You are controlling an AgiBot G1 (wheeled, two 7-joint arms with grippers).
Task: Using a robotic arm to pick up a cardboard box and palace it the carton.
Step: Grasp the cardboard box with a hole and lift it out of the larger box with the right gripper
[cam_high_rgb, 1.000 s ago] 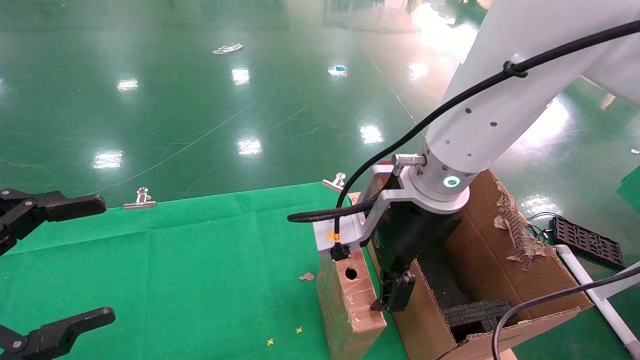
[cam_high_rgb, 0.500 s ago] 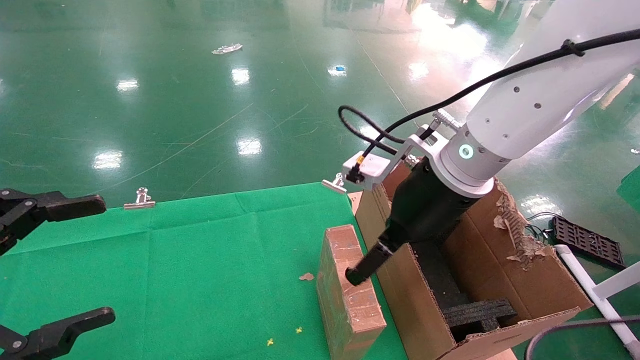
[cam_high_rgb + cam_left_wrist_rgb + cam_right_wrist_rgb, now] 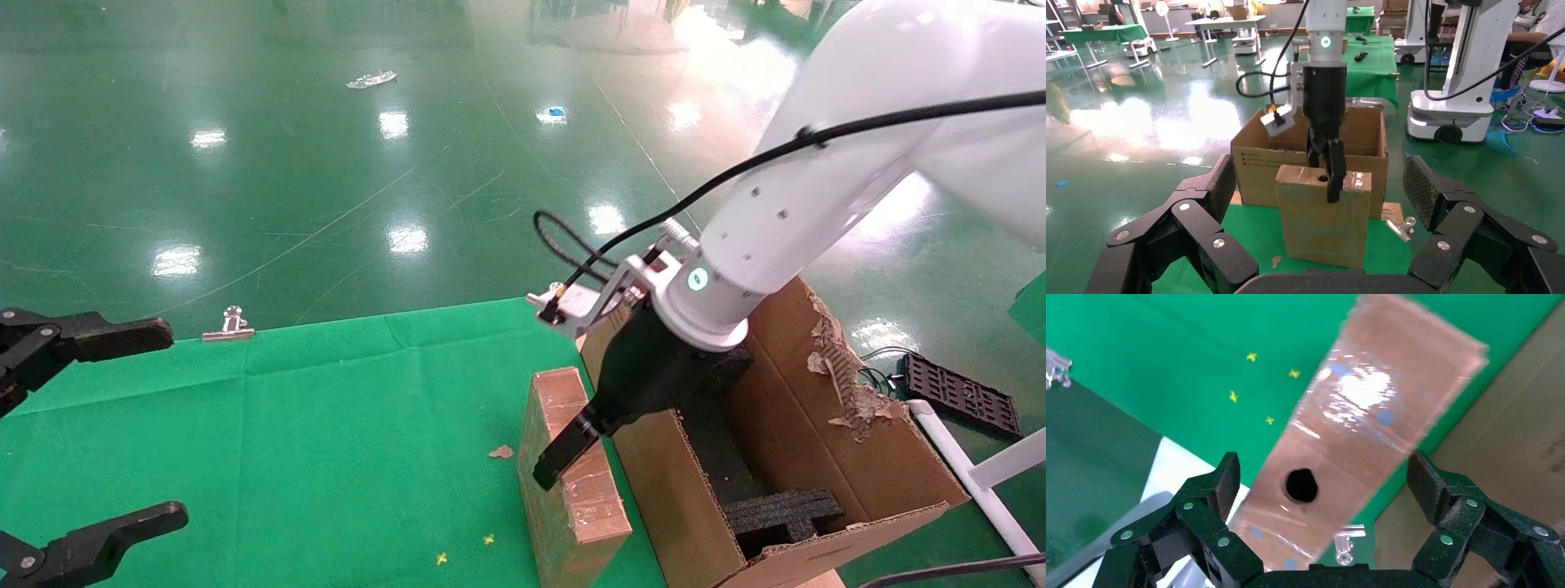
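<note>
The small taped cardboard box (image 3: 584, 506) stands upright on the green cloth, close against the large carton (image 3: 858, 457). My right gripper (image 3: 568, 459) on the white arm is open and straddles the box's top. One finger (image 3: 552, 469) hangs over the box's left face; the other is hidden behind the box. In the right wrist view the box top (image 3: 1364, 416), with a round hole, lies between the open fingers of the right gripper (image 3: 1324, 471). The left wrist view shows the box (image 3: 1321, 226), the carton (image 3: 1257, 168) and the right gripper (image 3: 1332, 177). My left gripper (image 3: 174, 421) is open and parked at the far left.
Black foam inserts (image 3: 780, 510) fill part of the carton. Binder clips (image 3: 231, 322) hold the cloth at the table's far edge. A cardboard scrap (image 3: 501, 451) lies left of the box. A black tray (image 3: 960, 392) lies on the floor to the right.
My right gripper has turned above the box top and dropped a little, so one finger now hangs over the box's left face. The box and left arm have not moved.
</note>
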